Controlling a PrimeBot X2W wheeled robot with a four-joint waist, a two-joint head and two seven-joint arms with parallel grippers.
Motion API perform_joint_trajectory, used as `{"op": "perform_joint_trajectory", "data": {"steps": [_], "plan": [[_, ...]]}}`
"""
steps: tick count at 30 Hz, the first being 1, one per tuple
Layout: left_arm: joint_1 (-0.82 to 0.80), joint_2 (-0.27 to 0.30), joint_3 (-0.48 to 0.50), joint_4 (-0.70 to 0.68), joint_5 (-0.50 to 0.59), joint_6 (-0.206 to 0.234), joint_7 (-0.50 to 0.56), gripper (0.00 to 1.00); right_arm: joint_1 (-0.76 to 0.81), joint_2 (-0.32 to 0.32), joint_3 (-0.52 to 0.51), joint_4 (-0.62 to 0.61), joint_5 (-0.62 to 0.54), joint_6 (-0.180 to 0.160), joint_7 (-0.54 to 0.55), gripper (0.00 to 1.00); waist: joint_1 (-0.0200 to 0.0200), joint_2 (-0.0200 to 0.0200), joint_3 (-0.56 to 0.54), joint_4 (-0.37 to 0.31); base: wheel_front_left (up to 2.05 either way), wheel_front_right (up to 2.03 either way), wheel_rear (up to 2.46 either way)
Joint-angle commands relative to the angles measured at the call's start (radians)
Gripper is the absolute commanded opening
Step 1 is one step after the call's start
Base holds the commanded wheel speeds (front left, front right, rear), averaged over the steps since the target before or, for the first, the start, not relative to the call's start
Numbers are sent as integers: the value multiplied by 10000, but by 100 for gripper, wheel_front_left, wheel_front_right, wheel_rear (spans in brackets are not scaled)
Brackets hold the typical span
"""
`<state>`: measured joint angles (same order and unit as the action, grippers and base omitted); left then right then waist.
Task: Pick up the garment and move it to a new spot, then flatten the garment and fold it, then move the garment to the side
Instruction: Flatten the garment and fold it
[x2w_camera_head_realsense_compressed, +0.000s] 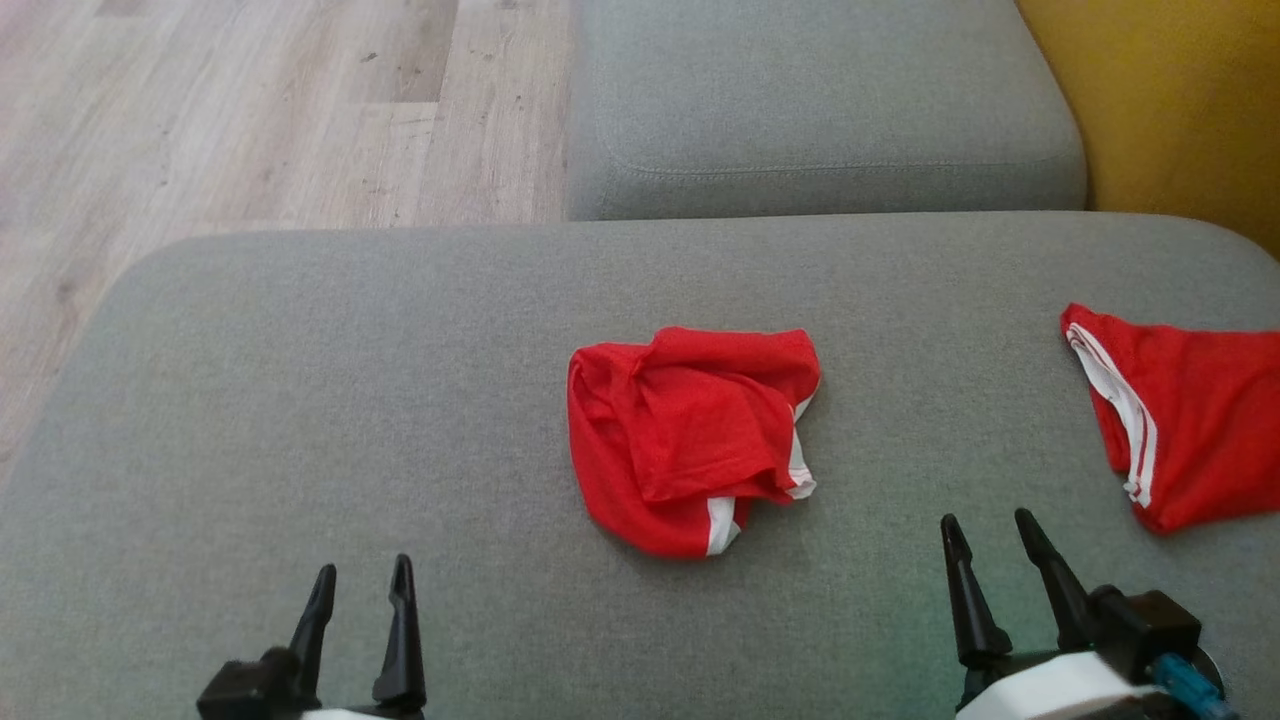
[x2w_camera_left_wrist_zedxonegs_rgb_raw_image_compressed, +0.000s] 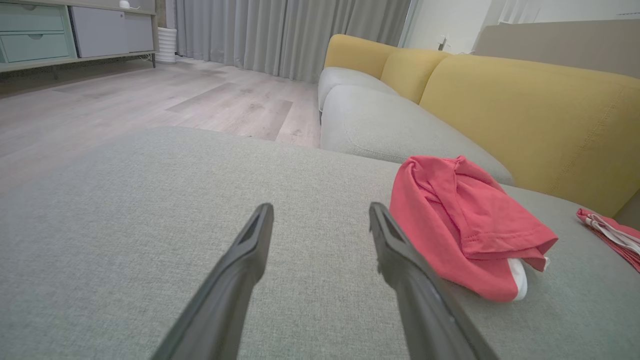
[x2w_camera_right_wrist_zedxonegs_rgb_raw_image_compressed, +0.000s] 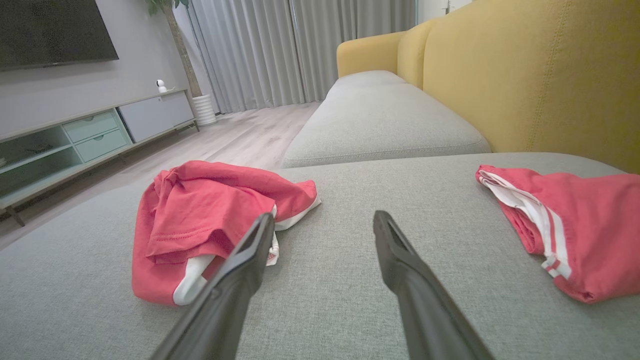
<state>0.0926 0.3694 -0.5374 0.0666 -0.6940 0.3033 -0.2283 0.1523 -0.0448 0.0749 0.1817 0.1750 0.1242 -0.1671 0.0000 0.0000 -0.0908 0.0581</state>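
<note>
- Red garment with white trim lies crumpled in a loose heap, one layer folded over another, at the middle of the grey sofa cushion.
- I see my left hand spread and empty, well apart from the heap.
- My right hand is spread and empty too, pointing between the heap and a second red garment at the cushion's right edge.

left gripper: two long black tapered fingers | right gripper: same, black housing block | right wrist shell: white | its connector: blue
</note>
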Motion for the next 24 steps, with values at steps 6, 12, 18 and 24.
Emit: {"op": "perform_joint_trajectory", "data": {"steps": [6,12,18,24], "plan": [[-352,187,296,-212,26,49,17,100,-649,-55,166,-268,-59,65,-48,100,0,0,100,53,0,0,0],[-487,199,239,-221,97,73,42,100,-1334,-55,322,-67,-422,65,311,100,0,0,364,250,0,0,0],[-656,138,76,-248,215,75,92,100,-2531,-55,613,1113,-572,65,1056,100,0,0,753,735,0,0,0],[-906,-10,-88,-217,316,74,133,100,-3591,-55,584,2928,-640,65,1401,100,0,0,1276,1440,0,0,0]]}}
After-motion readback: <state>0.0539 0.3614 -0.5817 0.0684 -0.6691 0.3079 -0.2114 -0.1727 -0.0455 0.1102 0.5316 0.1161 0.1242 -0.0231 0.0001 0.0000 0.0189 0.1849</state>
